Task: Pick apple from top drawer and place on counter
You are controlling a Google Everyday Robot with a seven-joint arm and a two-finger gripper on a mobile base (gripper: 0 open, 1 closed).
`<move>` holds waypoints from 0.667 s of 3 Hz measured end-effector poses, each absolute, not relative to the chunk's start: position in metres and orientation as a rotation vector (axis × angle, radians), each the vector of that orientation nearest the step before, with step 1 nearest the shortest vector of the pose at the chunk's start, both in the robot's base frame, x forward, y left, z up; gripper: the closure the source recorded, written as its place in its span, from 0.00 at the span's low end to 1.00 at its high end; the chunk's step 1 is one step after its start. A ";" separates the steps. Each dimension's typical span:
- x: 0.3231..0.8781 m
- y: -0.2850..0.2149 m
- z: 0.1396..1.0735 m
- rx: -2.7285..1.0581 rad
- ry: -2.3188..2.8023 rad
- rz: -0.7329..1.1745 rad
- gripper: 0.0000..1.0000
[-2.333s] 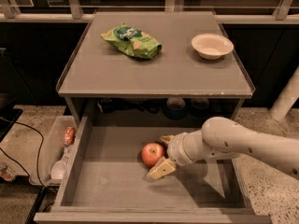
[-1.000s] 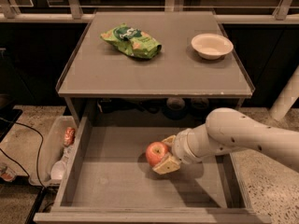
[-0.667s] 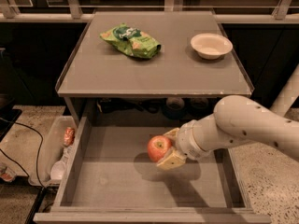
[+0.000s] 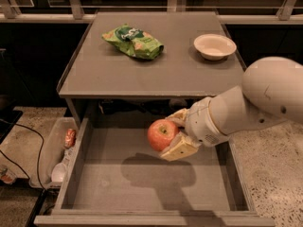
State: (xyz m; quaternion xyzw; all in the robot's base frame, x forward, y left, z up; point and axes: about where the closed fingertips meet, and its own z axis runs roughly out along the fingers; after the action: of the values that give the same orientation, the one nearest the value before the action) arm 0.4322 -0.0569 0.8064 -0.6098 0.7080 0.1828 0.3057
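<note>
My gripper (image 4: 174,134) clamped on the apple (image 4: 160,134), seemingly held clear above the top drawer (image 4: 142,188), counter (image 4: 156,72) on the far side.

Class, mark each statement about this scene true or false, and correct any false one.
1. The gripper holds the apple over the top drawer. True.
2. The apple lies on the counter. False: it is in the gripper, in front of and below the counter.
3. A white bowl and a green bag sit on the counter. True.
4. The top drawer is shut. False: it is pulled out, with its bottom showing.
</note>
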 end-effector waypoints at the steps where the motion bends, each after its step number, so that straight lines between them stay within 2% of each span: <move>1: 0.439 -0.059 0.856 -1.644 1.846 0.429 1.00; 2: 0.439 -0.059 0.856 -1.644 1.846 0.429 1.00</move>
State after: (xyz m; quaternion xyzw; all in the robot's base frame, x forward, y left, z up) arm 0.4392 -0.0590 0.8556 -0.6227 0.6994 0.1625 0.3109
